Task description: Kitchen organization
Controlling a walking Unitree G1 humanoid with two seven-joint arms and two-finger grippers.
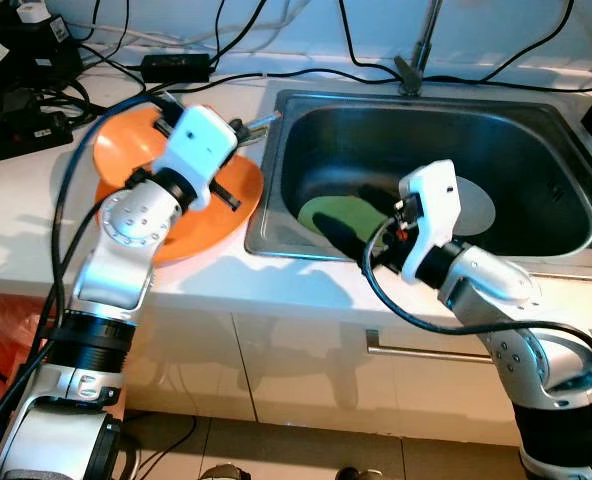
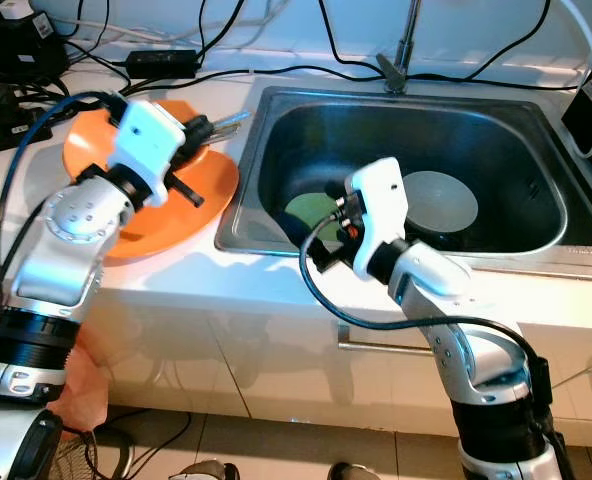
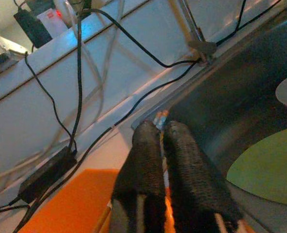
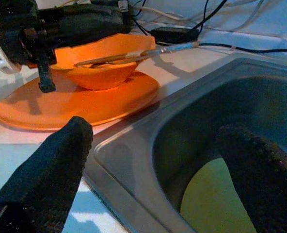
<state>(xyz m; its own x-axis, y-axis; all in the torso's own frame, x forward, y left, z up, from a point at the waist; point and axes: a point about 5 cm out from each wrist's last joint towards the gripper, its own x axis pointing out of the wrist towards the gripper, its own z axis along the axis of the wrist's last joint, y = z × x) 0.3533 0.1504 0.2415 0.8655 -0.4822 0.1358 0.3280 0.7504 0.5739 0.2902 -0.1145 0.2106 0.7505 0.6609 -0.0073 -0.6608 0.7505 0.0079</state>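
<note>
The left gripper (image 3: pixel 162 145) has its jaws shut on nothing, above a utensil (image 4: pixel 134 55) that lies across an orange bowl (image 4: pixel 97 68) on an orange plate (image 4: pixel 71 102) on the tabletop (image 1: pixel 16 230). The right gripper (image 4: pixel 158 160), jaws wide, hangs over the sink (image 1: pixel 536 150) rim above a green plate (image 1: pixel 341 215).

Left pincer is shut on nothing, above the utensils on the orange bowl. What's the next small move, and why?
Probably lower the left pincer slightly and open it, since the utensils below it lie across the orange bowl on the orange plate. The right pincer hangs open over the sink, beside the green plate.
</note>
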